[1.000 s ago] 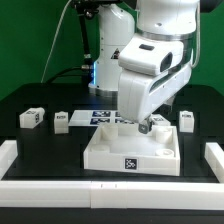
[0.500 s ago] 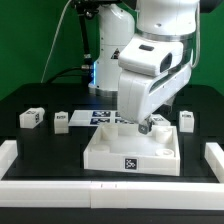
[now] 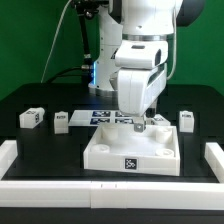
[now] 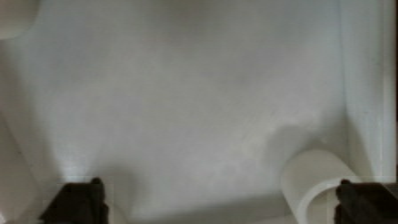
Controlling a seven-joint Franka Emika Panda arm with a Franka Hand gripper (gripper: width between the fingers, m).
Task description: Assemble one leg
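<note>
1. Exterior view: the gripper (image 3: 139, 126) is held low over the far part of the white panel (image 3: 105, 152). The panel lies flat on the black desk (image 3: 45, 140), presumably so that its corners can be reached from above.
2. In the wrist view the two dark fingertips (image 4: 80, 200) are seen spread wide. Only the panel's pale surface shows between them, so nothing is gripped.
3. The leg (image 3: 187, 119) rests on the desk near the panel on the exterior view's right, apart from the gripper. It is judged not yet fitted.
4. It is seen as a small chunky white block with a black-and-white tag on its face. A second leg (image 3: 61, 120) and a third leg (image 3: 31, 117) lie towards the exterior view's left.
</note>
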